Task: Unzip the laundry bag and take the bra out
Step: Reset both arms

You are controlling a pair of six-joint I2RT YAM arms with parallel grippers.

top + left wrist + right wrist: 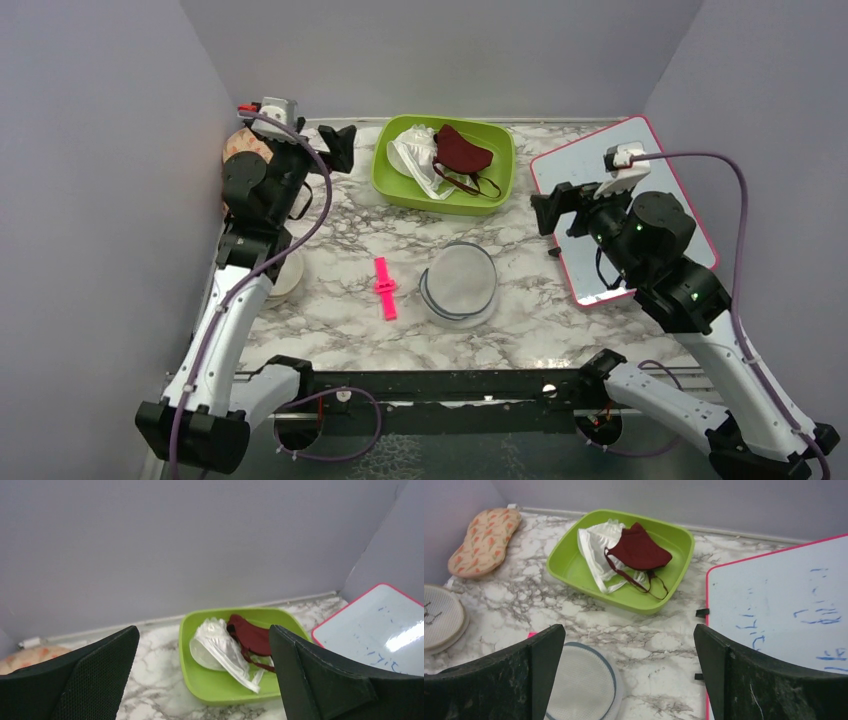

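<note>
**Mesh bag lies mid-table, both claws wide and empty**

White-grey mesh with a dark zip rim, the laundry bag (458,283) lies flat on the marble table (330,340), near the front and roughly midway between the two arms. Its two halves appear to lie together. Whether the zip is run open at any point cannot be told from these views, nor whether a bra is inside, since the mesh gives nothing away.

The left gripper (343,147) hangs high at the back left with its jaws spread as wide as they go, gripping nothing. The right gripper (550,212) hovers over the left edge of the whiteboard (575,165), equally wide and equally empty. Both are well apart from the bag.

Behind the bag, a green tray (508,160) holds a white bra (415,155) and a maroon bra (462,150). A pink clip (385,288) lies just left of the bag.

With neither claw near the zip, the task reads as either not begun or finished. If the bag is shut and full, finding the zip pull, running it round the rim and lifting the bra out all remain.
</note>
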